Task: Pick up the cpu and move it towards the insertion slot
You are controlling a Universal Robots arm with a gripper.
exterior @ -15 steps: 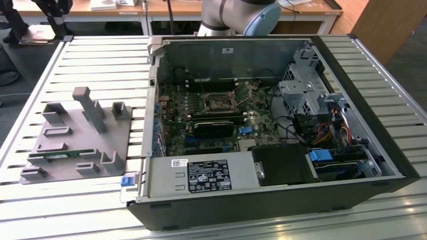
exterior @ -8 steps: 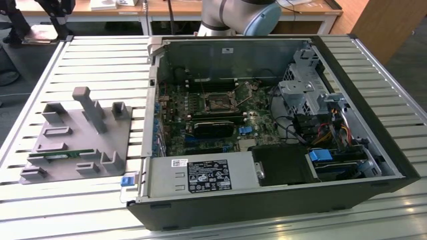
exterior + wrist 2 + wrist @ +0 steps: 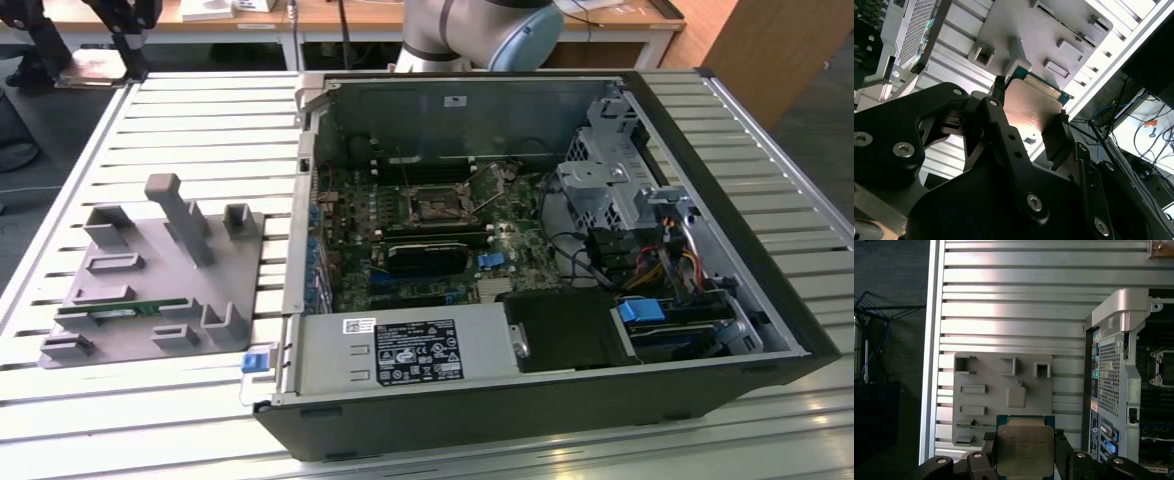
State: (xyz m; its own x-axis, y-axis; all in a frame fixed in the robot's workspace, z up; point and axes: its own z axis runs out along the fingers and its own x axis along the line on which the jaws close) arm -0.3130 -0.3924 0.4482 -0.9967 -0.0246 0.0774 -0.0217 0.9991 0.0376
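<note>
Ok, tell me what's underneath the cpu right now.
The cpu, clamped between the gripper fingers, hangs above the grey parts holder on the slatted table. In both wrist views the holder's blocks and recesses show beyond it. The patch directly beneath the chip is hidden.

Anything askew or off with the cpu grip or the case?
Nothing stands out. In the first wrist view the cpu sits square between the fingers of the gripper, above the grey fixture tray. In the exterior view the insertion slot sits unobstructed inside the open computer case.
</note>
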